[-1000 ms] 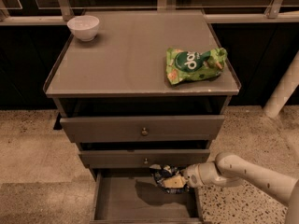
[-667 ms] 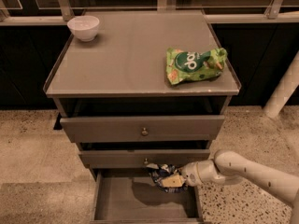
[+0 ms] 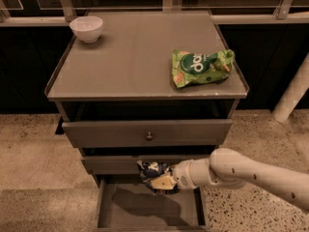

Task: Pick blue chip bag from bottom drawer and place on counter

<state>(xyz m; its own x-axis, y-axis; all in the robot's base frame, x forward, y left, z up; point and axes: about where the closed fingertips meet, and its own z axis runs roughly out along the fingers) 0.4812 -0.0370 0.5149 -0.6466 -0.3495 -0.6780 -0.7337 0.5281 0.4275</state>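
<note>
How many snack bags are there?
2. The green snack bag lies on the counter; the blue chip bag is held by the tool above the bottom drawer. Other drawers may hide more.

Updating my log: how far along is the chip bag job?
Done: the bottom drawer stands open and the blue chip bag is off its floor. In hand: the tool, above that drawer, grips the bag. Left: lifting it to the counter and releasing.

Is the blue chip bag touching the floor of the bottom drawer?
Apart. The camera view shows the blue chip bag held by the gripper above the bottom drawer, its shadow separate on the floor.
</note>
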